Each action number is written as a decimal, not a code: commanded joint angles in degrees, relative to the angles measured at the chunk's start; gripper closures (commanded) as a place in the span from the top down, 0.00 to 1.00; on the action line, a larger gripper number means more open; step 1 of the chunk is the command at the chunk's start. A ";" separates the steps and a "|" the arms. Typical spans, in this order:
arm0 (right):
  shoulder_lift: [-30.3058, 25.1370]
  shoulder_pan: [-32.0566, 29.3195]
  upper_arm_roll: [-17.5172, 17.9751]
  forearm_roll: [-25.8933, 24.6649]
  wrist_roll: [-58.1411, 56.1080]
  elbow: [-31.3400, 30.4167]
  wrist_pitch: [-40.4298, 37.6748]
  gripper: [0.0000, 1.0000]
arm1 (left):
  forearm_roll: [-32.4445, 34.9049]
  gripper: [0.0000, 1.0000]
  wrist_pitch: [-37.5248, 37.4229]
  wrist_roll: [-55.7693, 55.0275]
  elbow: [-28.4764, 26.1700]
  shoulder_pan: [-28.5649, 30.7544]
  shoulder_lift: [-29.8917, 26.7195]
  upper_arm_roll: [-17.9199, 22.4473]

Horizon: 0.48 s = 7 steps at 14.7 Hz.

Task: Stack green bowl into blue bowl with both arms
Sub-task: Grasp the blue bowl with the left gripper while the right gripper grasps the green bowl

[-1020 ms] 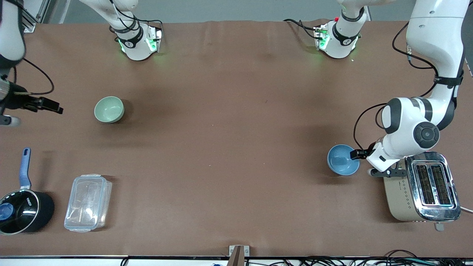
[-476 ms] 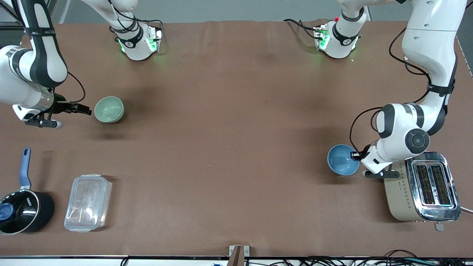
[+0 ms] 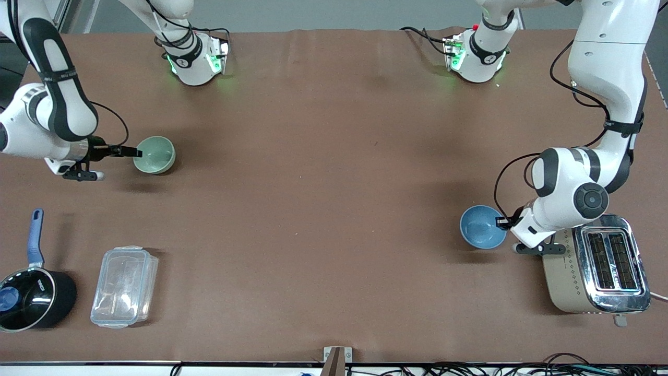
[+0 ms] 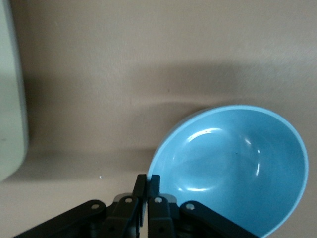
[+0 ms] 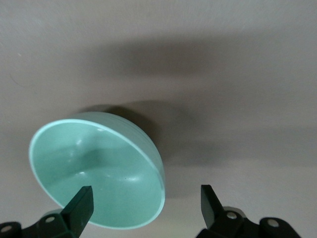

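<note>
Right gripper now at green bowl rim.

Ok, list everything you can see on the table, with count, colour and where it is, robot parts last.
green bowl: one, pale mint, toward the right arm's end.
blue bowl: one, sky-blue, toward the left arm's end, beside the toaster.
toaster: one, chrome and beige, left arm's end.
saucepan: one, black with blue handle, right arm's end.
food container: one, clear, beside the saucepan.
right gripper: black, open, one finger inside the green bowl.
left gripper: black, shut on the blue bowl's rim.
</note>
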 commanded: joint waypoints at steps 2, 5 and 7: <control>2.68 -2.30 0.92 2.52 -6.24 -0.97 0.61 0.83 | 0.74 0.00 -4.27 -3.41 -0.01 -0.64 -4.66 -3.98; 2.69 -2.31 0.92 2.70 -8.18 -1.06 0.61 0.25 | 0.92 0.00 -6.21 -12.37 -0.01 -0.90 -5.89 -10.48; 2.69 -2.13 0.92 2.70 -8.18 -0.97 0.61 0.11 | 0.92 0.00 -6.56 -18.51 -0.01 -2.47 -5.81 -14.18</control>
